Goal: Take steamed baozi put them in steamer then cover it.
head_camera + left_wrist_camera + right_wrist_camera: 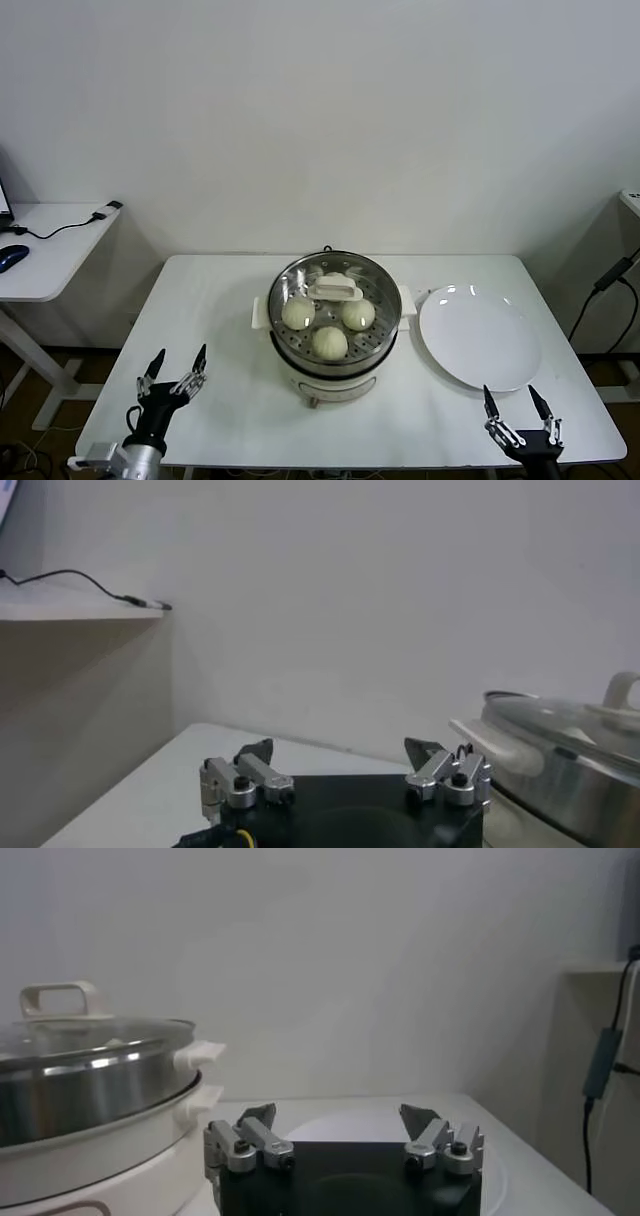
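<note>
Your buns (329, 342) are in the steamer (375, 350) at the middle of the counter (220, 300), and the lid (350, 268) sits on top, its white handle (335, 291) running roughly 9 to 3 o'clock. By the look of it, nothing is left to pick up. The plate (480, 340) lies bare at the steamer's 3 o'clock. Your left gripper (173, 367) hangs at the near counter edge with fingers spread and empty; the steamer is at its 2 o'clock. Your right gripper (517, 405) waits likewise, open and empty, with the steamer at its 10 o'clock. The left one looks slightly nearer.
</note>
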